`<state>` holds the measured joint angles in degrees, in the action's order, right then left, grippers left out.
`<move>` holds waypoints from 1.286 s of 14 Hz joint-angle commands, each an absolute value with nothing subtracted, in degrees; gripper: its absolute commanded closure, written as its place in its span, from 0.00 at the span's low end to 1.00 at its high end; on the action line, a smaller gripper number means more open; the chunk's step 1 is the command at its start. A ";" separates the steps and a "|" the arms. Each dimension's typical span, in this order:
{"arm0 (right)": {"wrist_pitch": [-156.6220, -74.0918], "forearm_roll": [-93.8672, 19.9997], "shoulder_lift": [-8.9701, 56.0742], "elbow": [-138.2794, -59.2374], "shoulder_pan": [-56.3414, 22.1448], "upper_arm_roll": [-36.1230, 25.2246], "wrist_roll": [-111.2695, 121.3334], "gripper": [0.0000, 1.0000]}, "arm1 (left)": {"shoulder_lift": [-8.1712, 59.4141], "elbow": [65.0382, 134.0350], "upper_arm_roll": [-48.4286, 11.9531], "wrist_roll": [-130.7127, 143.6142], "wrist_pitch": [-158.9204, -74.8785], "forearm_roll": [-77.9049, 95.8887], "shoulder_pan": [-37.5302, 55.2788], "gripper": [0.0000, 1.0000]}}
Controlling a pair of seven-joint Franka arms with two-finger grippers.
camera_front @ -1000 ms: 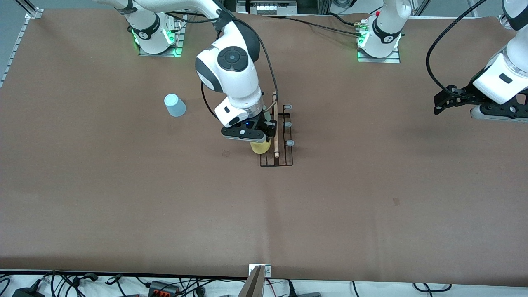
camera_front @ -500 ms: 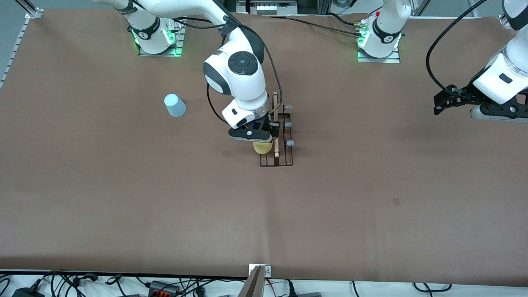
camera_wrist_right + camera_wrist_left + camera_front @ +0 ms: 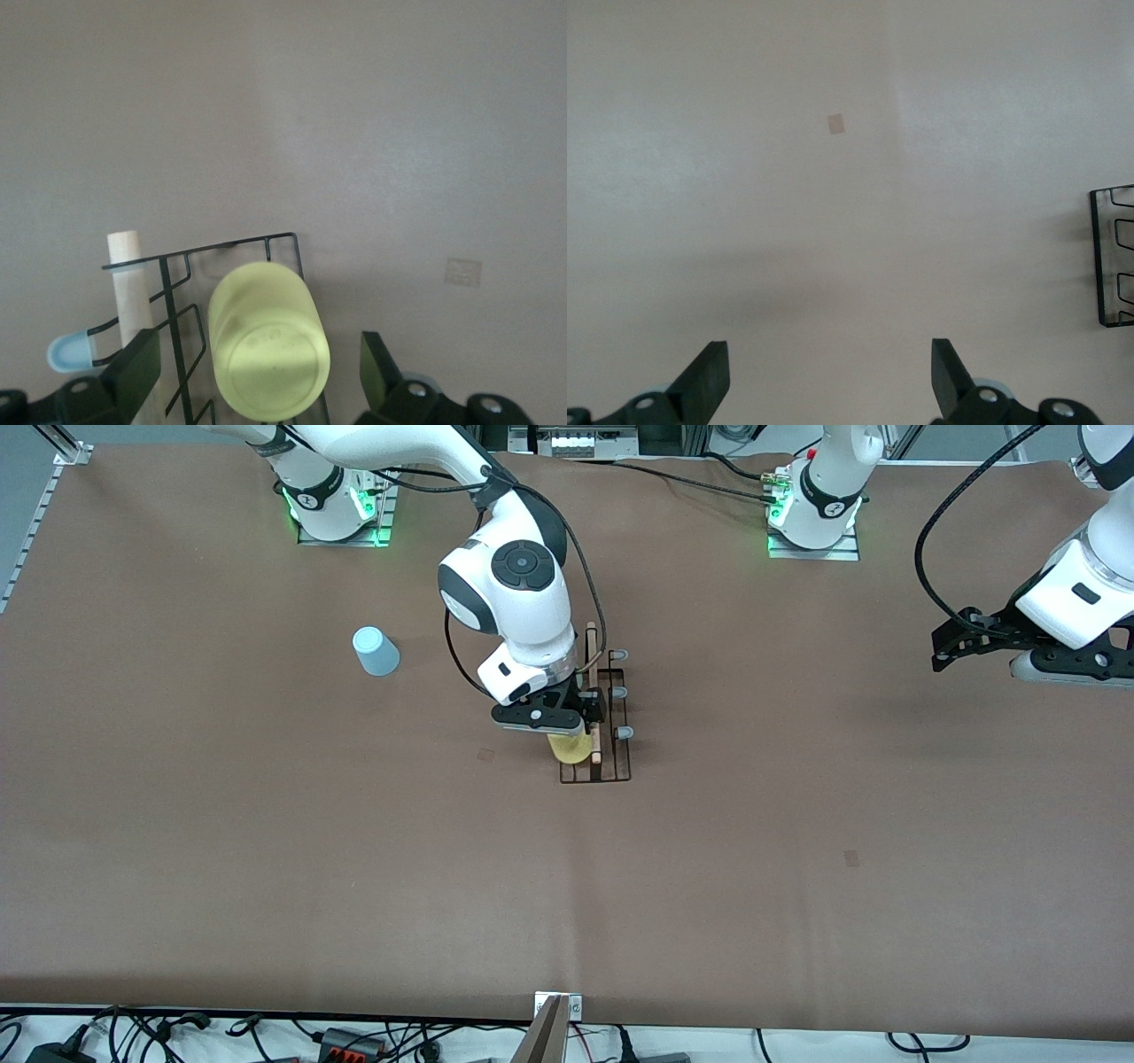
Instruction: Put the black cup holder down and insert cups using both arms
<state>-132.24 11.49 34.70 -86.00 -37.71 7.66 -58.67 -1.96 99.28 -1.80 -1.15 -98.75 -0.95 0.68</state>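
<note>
Black cup holder (image 3: 595, 722) stood on the brown worktop (image 3: 266, 850) about midway between the two arm bases, wooden rod handle (image 3: 593, 691) running along its top. Right end effector (image 3: 257, 372) sat low over the rack's end nearer the front camera; the right wrist view showed its fingers spread apart on either side of the yellow cup (image 3: 268, 341), with visible gaps, so not gripping. That cup was upside down, base outward, on the row of pegs toward the right arm's end of the table, and looked seated on a peg, though the peg itself was hidden. Three pale-tipped pegs (image 3: 623, 732) on the other row were bare. Light blue cup (image 3: 376, 651) stood inverted on the worktop, well apart from the rack, toward the right arm's end. No green cup could be made out. Left end effector (image 3: 828, 381) hung open and empty over bare worktop toward the left arm's end, waiting. Judgement: holder placed, yellow cup inserted and released; blue cup not yet loaded.
</note>
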 commanded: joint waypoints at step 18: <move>-98.01 0.79 7.38 -87.90 1.93 3.17 -14.59 0.00 | -0.80 96.08 -2.46 -0.44 -98.00 -2.02 0.35 0.00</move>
